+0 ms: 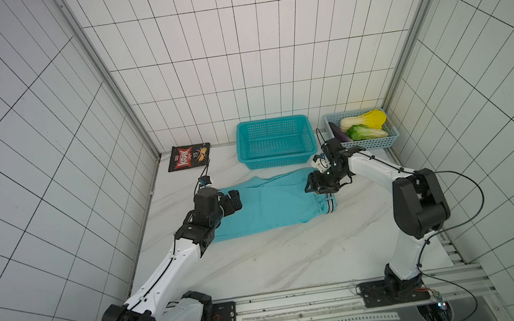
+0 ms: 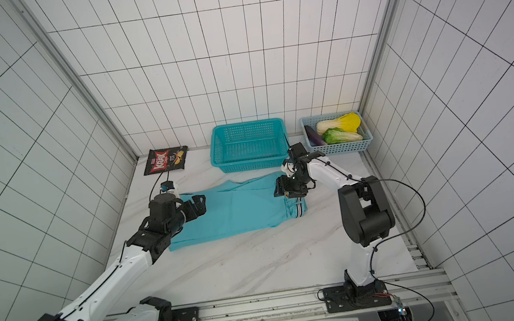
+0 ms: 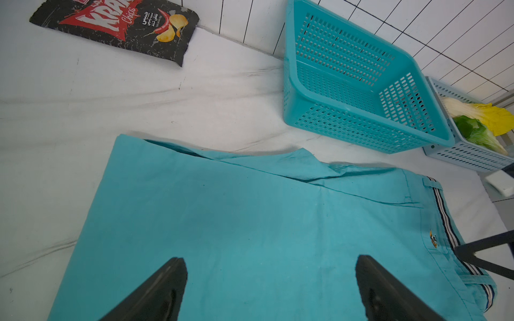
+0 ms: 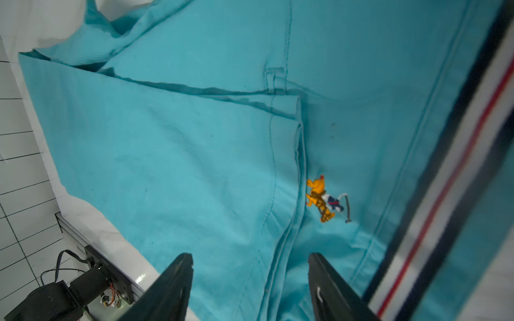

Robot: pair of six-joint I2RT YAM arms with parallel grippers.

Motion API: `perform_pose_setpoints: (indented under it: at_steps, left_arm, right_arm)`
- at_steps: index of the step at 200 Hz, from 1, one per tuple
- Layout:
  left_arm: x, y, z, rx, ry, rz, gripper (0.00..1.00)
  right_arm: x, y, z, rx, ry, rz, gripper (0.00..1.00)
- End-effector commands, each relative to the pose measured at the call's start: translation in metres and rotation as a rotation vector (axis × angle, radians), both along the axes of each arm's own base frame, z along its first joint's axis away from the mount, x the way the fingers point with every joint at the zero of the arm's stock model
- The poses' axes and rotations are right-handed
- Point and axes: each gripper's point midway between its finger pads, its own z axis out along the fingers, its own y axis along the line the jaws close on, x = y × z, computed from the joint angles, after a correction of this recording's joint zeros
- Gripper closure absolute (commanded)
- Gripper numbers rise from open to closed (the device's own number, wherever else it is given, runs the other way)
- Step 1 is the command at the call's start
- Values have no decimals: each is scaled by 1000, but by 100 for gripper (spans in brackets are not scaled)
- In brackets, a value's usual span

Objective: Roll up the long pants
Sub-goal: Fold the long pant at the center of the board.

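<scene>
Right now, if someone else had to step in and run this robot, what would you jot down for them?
Left gripper: open, over the end of the long pants opposite the waistband, holding nothing.
Right gripper: open, over the striped waistband end, holding nothing.
Pants: lying flat and folded on the table, in front of the turquoise basket.
Done: pants laid out flat; no roll begun.
Left: the whole rolling job, probably working from one end to the other.
</scene>
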Motion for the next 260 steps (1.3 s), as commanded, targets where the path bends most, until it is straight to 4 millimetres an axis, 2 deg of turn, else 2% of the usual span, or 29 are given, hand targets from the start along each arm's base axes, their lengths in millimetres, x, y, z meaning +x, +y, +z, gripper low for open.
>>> perform_pose_setpoints:
  at_steps: [1, 18, 46, 62, 76, 88, 96, 108, 114, 151, 168, 179, 191, 208, 223, 241, 246, 251, 260]
  left_arm:
    - [1, 1, 12, -12, -24, 3, 2]
    - [0, 3, 11, -6, -23, 10, 2]
    - [-1, 7, 12, 0, -31, 24, 1]
    - [-1, 8, 14, -4, -35, 28, 2]
    - [-2, 7, 15, -10, -39, 25, 2]
    - [-2, 8, 15, -11, -39, 31, 2]
    - [-2, 8, 16, -12, -40, 29, 2]
    - [-3, 9, 15, -10, -40, 32, 1]
    - [-3, 9, 15, -9, -41, 34, 2]
    - [-1, 14, 18, -6, -50, 59, 2]
    - [0, 20, 20, -4, -58, 95, 2]
    - [2, 24, 20, 0, -64, 120, 2]
    - [4, 27, 20, -3, -61, 134, 2]
    - [9, 27, 19, -2, -59, 129, 2]
    - [13, 24, 14, 10, -45, 115, 2]
    - [18, 22, -3, 36, 2, 111, 2]
    - [20, 23, -9, 45, 24, 113, 2]
    - [22, 22, -17, 54, 49, 109, 6]
    - [24, 20, -30, 72, 94, 99, 21]
  right_arm:
    - [2, 8, -10, 5, 16, 21, 33]
    - [2, 12, -17, 7, 27, 31, 39]
    - [-3, 20, -26, 12, 46, 61, 53]
    - [-3, 21, -29, 8, 56, 60, 72]
    - [-2, 22, -28, 7, 50, 60, 78]
    - [0, 21, -24, -2, 39, 52, 91]
    - [2, 21, -17, -4, 23, 49, 95]
    - [6, 23, -3, 3, -11, 50, 96]
    - [1, 20, 3, -8, 2, 50, 100]
    - [4, 13, 60, -3, -71, 26, 100]
    - [7, 3, 77, 19, -80, -3, 100]
    - [10, -7, 81, 9, -87, -16, 100]
    - [15, -24, 76, -33, -93, -41, 100]
    - [18, -42, 58, -81, -59, -55, 100]
    - [18, -48, 33, -127, -31, -57, 100]
    - [25, -60, 0, -208, -19, -86, 100]
    - [28, -65, -7, -236, -27, -98, 97]
    - [31, -69, -15, -262, -26, -105, 92]
    - [34, -73, -20, -289, -29, -115, 78]
